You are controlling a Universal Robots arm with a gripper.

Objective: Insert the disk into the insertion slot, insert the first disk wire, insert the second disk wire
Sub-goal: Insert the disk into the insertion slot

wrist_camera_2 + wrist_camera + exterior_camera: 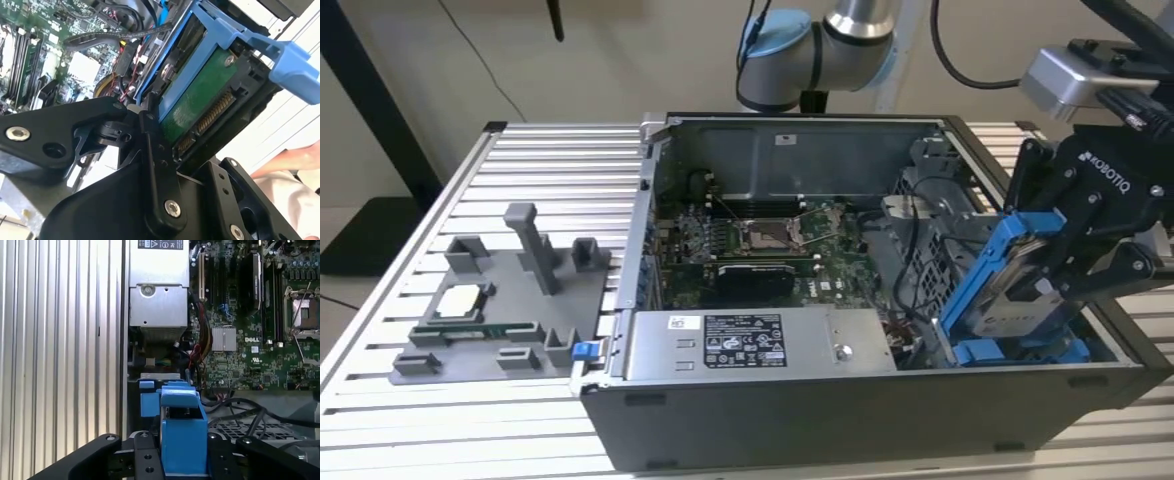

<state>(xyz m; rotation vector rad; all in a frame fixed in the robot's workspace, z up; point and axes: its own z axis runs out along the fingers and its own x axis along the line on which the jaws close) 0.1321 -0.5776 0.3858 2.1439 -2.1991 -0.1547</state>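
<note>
Disk held over the drive bay.
The disk (987, 280) was gripped, tilted, by the jaws of the gripper (1057, 268) closed on it, at the exterior view's right, its lower end near the slot (927, 268) inside the case (854, 410).

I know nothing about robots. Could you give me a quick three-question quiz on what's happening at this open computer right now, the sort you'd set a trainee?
1. True or false: the black robot gripper is shut on the flat rectangular hard drive in its bright blue plastic carrier.
2. In the exterior view, how does the drive sit? A) flat and level B) steeply tilted C) lying loose, let go
3. Short answer: is the drive fully inside the grey perforated sheet-metal drive cage?

Key: 1 true. 2 B. 3 no, most of it stands above the cage.
</note>
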